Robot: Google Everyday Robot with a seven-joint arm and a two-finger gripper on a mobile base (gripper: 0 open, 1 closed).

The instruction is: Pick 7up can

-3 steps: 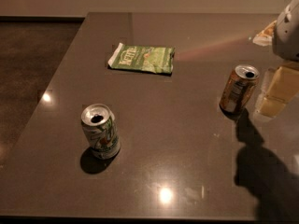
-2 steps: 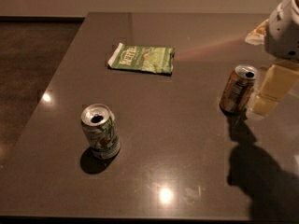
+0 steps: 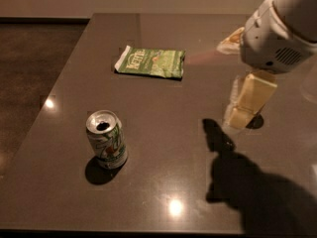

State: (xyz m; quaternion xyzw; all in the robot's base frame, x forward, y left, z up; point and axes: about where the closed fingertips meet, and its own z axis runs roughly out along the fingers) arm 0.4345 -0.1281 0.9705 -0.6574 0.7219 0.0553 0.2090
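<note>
So the 7up can (image 3: 106,140) hasn't budged. It's standing upright on the near-left part of the dark tabletop (image 3: 163,108), with its top opened and its own little shadow pooled at the base. The green chip bag (image 3: 151,62) is also exactly where it was, lying flat further back and well apart from the can.

What's changed is the arm. A second ago the gripper (image 3: 240,117) was hanging off at the right edge, just beside the orange-brown can. Now it has swung in toward the left and sits well above the right side of the tabletop, right over the spot where that can stood. The brown can can't be seen anymore; only a dark patch shows by the cream-coloured tip. The white wrist housing (image 3: 277,38) fills a lot more of the upper right corner than before. The arm's big shadow (image 3: 247,192) has slid left along the near edge too.

The grip is released. It's well apart from the 7up can, with nothing touching it.
</note>
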